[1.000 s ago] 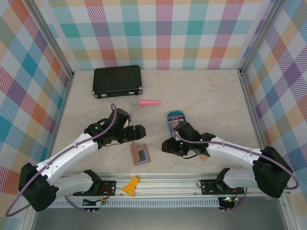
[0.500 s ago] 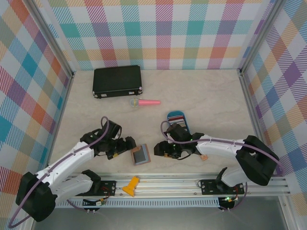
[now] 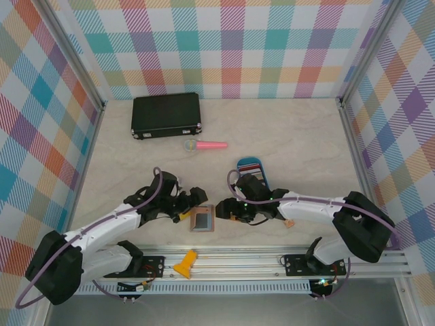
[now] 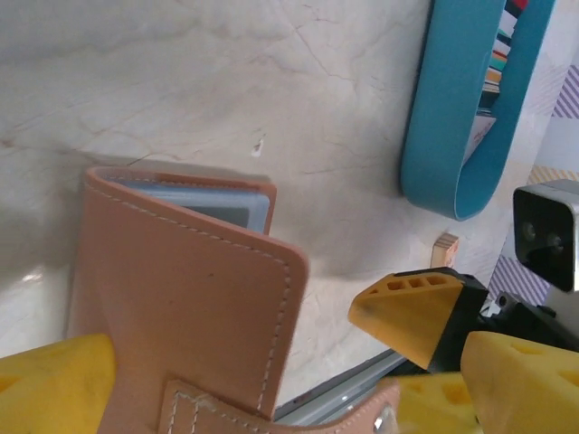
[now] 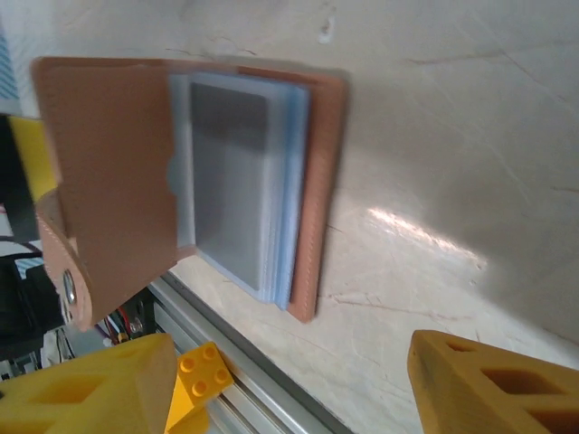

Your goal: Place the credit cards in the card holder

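wide-open left end effector point(image 4: 285, 384) straddles the half-open card holder point(image 4: 181, 298), just ahead of the part-open right end effector point(image 5: 294, 384); pin its flap flat first.

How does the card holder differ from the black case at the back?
The card holder is pinkish-brown leather, the black case plain black. The card holder is much smaller than the case. The card holder lies open with its sleeves showing; the case is shut. Both lie flat on the table.
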Available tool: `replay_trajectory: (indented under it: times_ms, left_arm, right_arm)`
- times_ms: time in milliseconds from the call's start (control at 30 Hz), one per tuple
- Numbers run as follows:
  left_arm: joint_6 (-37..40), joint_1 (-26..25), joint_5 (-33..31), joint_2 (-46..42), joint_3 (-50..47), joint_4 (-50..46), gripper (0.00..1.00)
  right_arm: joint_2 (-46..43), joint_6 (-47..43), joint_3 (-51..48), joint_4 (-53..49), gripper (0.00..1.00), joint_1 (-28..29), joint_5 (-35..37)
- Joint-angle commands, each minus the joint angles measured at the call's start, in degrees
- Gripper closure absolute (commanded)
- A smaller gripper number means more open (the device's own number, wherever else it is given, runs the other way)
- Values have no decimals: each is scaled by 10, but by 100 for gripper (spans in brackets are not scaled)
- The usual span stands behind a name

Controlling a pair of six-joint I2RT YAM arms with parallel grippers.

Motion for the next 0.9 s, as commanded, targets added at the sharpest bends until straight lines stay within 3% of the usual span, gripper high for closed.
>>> replay_trajectory:
  times_ms: [0,100,333,533,700,867]
  left_arm:
    - [-8,-17,16,34,11,47,3]
    - [5,-29,13,67,35,38,3]
    - [27,-38,-18,74,71,-25,4]
    - [-3,-60,-18,85,67,12,3]
    - [-13,-86,-36,97,91,3,3]
    - [-21,-95,-46,116,103,2,4]
  right_arm:
    - [-21,-11,-58,109,25,5,-4]
    - [-36,-12,-92,150,19,5,1]
    - [-1,35,-96,198,17,5,-34]
    - [4,80,-119,271,17,5,-24]
    - [-47,79,-121,218,17,-7,-10]
    - [-133,66,-113,63,19,-65,-6]
